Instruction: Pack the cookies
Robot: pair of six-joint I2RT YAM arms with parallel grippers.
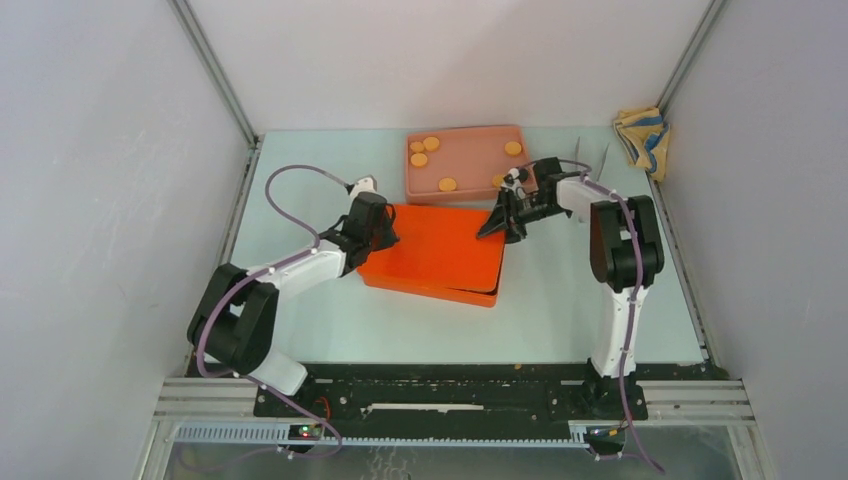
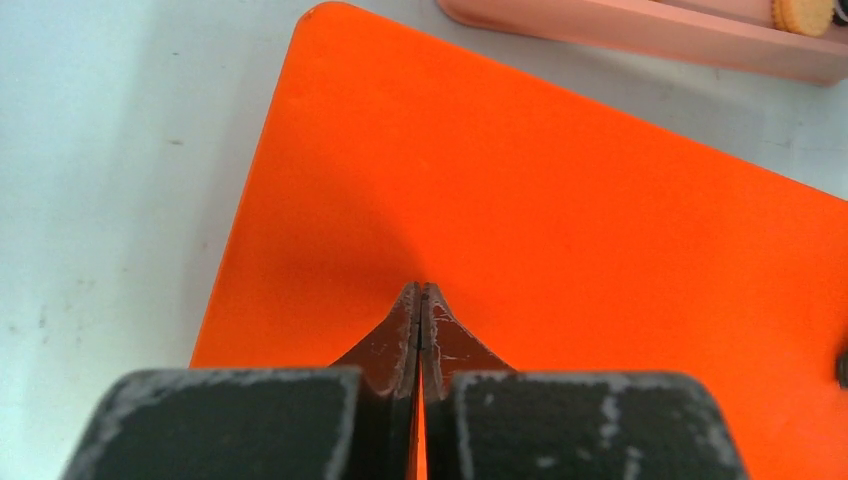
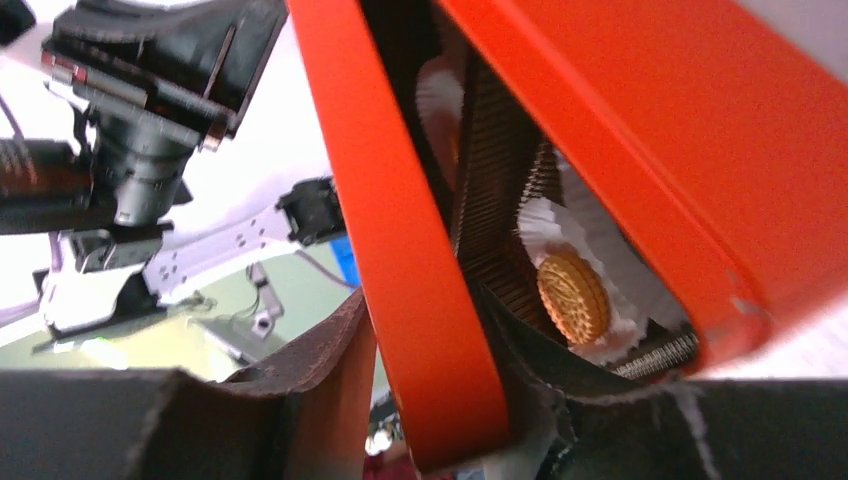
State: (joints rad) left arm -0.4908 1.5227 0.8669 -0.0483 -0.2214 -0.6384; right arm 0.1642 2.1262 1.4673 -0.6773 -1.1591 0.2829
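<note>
The left tool [image 2: 420, 300], jaws pressed together, touches the orange lid [image 1: 440, 255]. The right tool [image 1: 495, 228] straddles the lid's raised rim, grip unclear. One cookie [image 3: 573, 297], its stamp unreadable, sits in a paper cup [image 3: 560, 235] beneath. More cookies [image 1: 447, 184] lie in the pink tray [image 1: 470, 150] behind, on the counter [image 1: 570, 300].

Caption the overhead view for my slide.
Shut left gripper on the flat orange lid, right gripper at its far corner; round orange cookies lie in the pink rectangular tray behind.
</note>
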